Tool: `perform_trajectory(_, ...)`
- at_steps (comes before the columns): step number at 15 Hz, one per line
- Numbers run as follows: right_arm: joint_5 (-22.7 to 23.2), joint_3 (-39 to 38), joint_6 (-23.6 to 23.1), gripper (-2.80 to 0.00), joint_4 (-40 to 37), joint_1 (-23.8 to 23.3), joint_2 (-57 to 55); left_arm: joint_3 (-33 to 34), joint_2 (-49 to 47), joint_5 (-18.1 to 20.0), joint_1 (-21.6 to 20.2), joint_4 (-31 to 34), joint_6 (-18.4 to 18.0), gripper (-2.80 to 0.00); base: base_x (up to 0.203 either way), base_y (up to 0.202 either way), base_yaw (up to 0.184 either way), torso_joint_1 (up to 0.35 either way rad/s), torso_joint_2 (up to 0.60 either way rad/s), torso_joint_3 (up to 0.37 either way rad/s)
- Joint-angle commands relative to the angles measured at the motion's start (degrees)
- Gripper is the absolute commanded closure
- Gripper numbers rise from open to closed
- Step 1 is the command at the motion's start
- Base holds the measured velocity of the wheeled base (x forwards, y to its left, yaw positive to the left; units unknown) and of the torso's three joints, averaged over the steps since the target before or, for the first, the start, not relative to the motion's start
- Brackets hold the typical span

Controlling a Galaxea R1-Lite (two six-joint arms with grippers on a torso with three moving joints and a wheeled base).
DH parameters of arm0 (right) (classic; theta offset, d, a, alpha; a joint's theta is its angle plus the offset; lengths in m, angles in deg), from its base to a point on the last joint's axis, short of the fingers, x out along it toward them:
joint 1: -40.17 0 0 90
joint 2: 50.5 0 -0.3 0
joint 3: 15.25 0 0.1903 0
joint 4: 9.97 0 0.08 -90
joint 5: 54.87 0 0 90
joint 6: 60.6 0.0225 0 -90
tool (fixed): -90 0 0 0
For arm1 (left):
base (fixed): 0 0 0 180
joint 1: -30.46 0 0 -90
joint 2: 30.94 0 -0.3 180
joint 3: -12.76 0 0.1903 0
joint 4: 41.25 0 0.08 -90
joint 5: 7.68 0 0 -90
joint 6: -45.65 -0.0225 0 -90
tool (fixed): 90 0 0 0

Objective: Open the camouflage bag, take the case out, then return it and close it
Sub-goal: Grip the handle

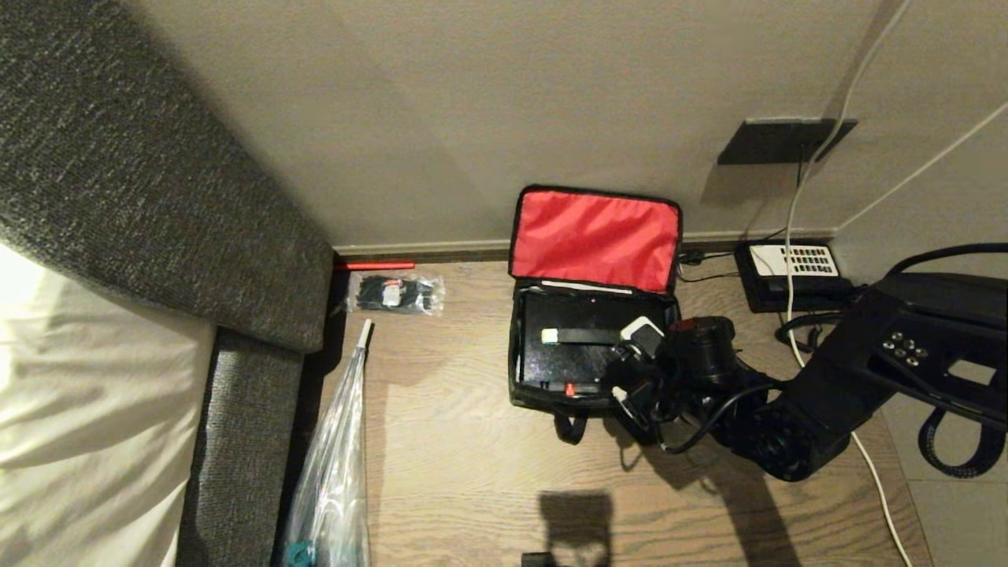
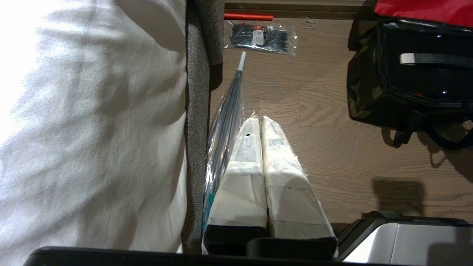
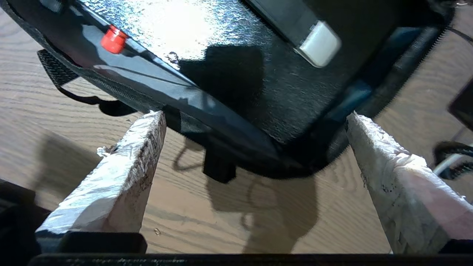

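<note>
Head view: my right pincer point(image 1: 630, 366), spread wide and empty, hangs over the near right corner of the camouflage bag point(image 1: 526, 394), lid up against the wall. The case point(image 1: 571, 346) lies flat inside, long axis left to right. Left pincer point(image 2: 260, 155) is pressed together, parked by the bed point(image 1: 87, 378). Open floor point(image 1: 457, 457) in front.

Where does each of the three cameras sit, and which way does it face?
Head view: high up, looking down at the open bag with the case inside; right arm shows.
Left wrist view: behind the shut left hand, facing floor, bed edge and bag.
Right wrist view: behind the open right hand, close over the case.
Shared: all three show the bag.
</note>
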Motion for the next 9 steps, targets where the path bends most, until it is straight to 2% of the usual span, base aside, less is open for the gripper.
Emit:
perform_trajectory(1,-0.1,0.1,-0.2,-2.80,0.3,-0.2,-0.6,0.0,0.1,0.0,0.0,0.0,0.0,0.00,0.000,0.000,0.000,0.002,0.01,-0.168)
perform_trajectory(7,-0.1,2.8,-3.1,-2.80,0.4,-0.7,-0.4,0.0,0.1,0.0,0.0,0.0,-0.2,0.00,0.000,0.000,0.000,0.003,0.00,-0.045)
perform_trajectory(9,-0.5,4.5,-6.6,-2.80,0.2,-1.0,-0.3,0.0,0.1,0.0,0.0,0.0,-0.2,0.00,0.000,0.000,0.000,0.000,0.00,0.000)
